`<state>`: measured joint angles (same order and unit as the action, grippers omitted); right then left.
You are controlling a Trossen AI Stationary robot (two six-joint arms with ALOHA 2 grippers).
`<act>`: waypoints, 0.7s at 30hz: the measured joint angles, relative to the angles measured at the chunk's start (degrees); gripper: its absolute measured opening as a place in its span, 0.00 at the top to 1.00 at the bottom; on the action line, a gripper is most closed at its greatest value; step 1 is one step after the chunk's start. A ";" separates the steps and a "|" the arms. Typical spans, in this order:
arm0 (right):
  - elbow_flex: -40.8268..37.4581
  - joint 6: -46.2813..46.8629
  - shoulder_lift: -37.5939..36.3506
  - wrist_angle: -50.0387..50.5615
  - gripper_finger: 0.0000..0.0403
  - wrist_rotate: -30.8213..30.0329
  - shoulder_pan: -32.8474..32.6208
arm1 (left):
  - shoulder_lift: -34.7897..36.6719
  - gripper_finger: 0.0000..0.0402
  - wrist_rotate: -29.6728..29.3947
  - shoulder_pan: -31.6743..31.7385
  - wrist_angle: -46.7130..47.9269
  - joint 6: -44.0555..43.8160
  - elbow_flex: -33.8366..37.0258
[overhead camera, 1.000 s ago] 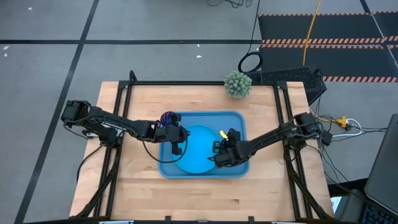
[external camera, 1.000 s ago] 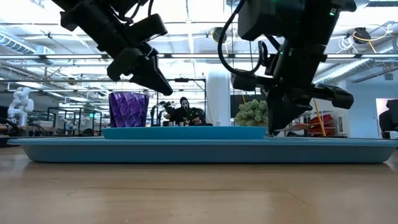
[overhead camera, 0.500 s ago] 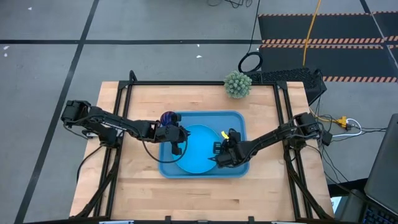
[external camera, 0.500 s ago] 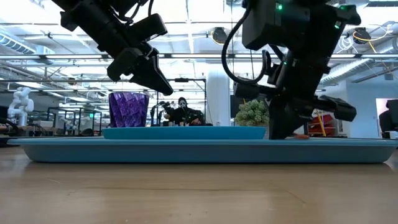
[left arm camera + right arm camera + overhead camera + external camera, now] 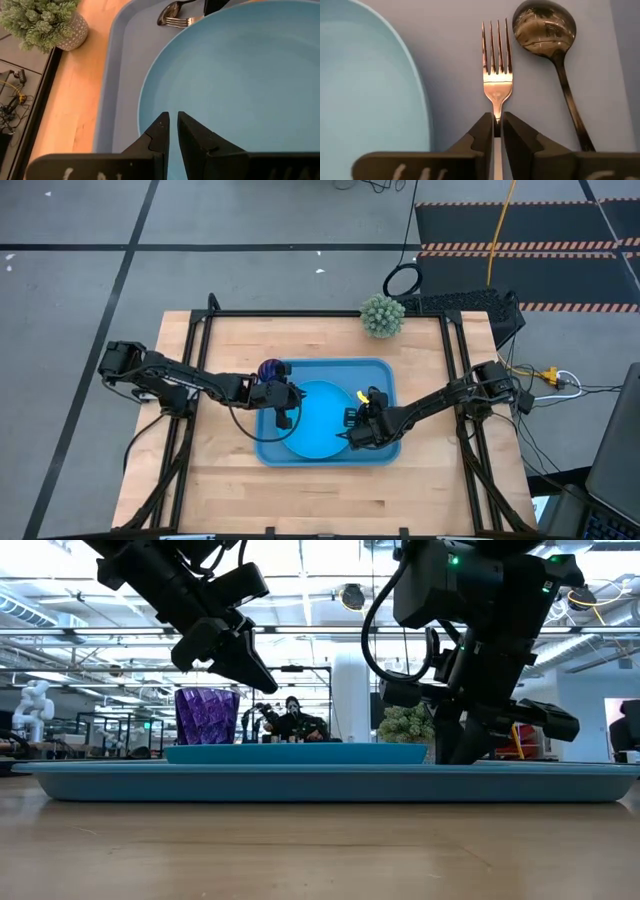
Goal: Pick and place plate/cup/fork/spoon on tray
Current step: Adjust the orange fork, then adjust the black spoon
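The blue tray (image 5: 330, 361) holds the sky-blue plate (image 5: 318, 425), with the purple cup (image 5: 270, 368) standing upright at its far left corner. The fork (image 5: 496, 65) and the dark spoon (image 5: 545, 25) lie side by side on the tray floor right of the plate. The fork's tines point toward the far edge. My right gripper (image 5: 496, 120) is down at the tray floor (image 5: 458, 752), slightly open over the fork. My left gripper (image 5: 173, 117) is shut and empty, above the plate's left part (image 5: 265, 680). My right gripper's two fingers are at the fork's thin metal neck (image 5: 496, 111), just behind the tines. The fingers come from above, slanting down, and point along the fork toward its tines. The fork lies flat on the tray floor beside the spoon.
A small potted plant (image 5: 382, 315) stands at the table's far edge, behind the tray. Black frame rails (image 5: 200, 340) run along the table's sides. Bare wood (image 5: 320, 500) lies between the tray and the near edge. People show far off in the room behind.
My right gripper has gone down and a little toward the table's right edge.
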<state>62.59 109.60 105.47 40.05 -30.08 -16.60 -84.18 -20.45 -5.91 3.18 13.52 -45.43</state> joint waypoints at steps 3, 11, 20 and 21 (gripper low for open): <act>0.00 0.31 0.00 0.01 0.84 -0.01 0.00 | 0.00 0.90 0.00 0.01 0.11 0.00 0.00; 1.11 -0.19 -0.76 3.97 0.74 -1.49 0.00 | 0.00 0.90 0.00 0.00 0.80 0.00 0.00; 2.36 -2.28 -5.09 13.88 0.76 -0.77 0.22 | 0.00 0.90 0.00 0.02 0.96 0.00 0.00; 2.26 -2.27 -5.03 14.44 0.76 -0.03 0.35 | 0.00 0.90 0.00 0.01 0.99 0.01 0.00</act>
<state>64.84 107.33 100.44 54.49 -30.11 -16.25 -84.18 -20.45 -5.90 4.16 13.53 -45.43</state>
